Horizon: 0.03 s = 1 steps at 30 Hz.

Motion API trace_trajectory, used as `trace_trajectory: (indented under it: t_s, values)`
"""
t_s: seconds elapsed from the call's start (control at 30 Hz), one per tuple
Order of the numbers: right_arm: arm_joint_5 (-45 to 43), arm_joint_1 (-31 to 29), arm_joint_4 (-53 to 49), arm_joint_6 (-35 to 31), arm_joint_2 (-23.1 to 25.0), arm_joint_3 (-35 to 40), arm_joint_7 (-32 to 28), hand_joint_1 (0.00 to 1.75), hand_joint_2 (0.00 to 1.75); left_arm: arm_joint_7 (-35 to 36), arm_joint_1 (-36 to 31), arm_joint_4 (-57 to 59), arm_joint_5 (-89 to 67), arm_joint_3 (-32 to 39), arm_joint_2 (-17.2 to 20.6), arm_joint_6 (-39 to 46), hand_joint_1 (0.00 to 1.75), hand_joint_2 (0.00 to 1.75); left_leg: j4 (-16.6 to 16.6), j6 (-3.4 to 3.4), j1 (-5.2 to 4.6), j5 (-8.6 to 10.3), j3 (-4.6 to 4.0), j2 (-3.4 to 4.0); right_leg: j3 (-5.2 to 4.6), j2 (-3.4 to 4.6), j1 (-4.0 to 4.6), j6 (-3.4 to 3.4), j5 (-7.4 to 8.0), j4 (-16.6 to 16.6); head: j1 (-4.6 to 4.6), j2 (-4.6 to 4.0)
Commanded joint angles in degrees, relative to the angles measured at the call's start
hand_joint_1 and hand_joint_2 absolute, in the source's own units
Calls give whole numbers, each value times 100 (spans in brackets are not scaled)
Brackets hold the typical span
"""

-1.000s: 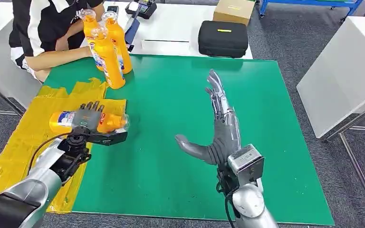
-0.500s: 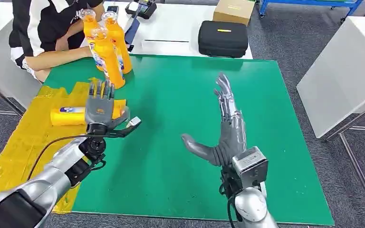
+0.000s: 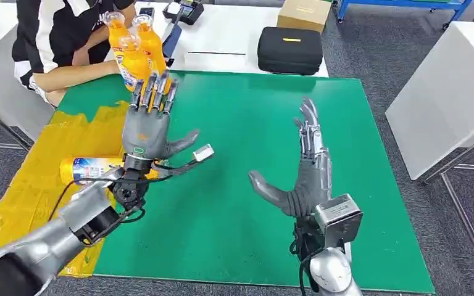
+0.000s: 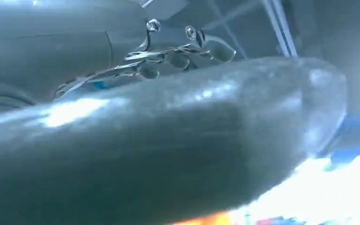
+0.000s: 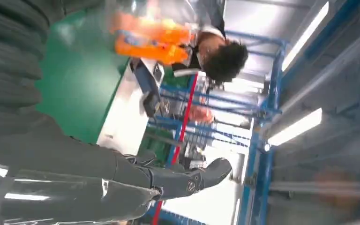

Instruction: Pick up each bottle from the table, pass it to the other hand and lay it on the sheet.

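An orange bottle [image 3: 94,168] with a blue-and-white label lies on its side on the yellow sheet [image 3: 31,191] at the table's left. My left hand [image 3: 150,126] is raised above it, fingers spread and straight, holding nothing. Three more orange bottles [image 3: 133,54] stand upright at the far left corner of the green mat [image 3: 234,160]; the right wrist view shows these bottles [image 5: 150,35] blurred. My right hand [image 3: 305,169] is open over the middle of the mat, fingers pointing away, thumb out to the left.
A person in a black-and-white shirt [image 3: 55,37] sits behind the standing bottles, forearm on the table. A black case [image 3: 290,49] and a cardboard box [image 3: 304,13] lie on the white table beyond the mat. A white table [image 3: 450,92] stands at the right.
My left hand let go of the bottle, which now lies on the sheet, and rose up and away with fingers spread. My right hand drifted slightly right and nearer.
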Motion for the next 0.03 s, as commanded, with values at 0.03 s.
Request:
trace_trajectory:
  t_s: [0.03]
  values:
    - [25,115,-90,-139,-106,-138,34,0,175,-1969,1198,-1870,-56,2398,-524,463,0,0,11,6,3,-26,28,-3,29,4,6,-31,-21,3,2,0]
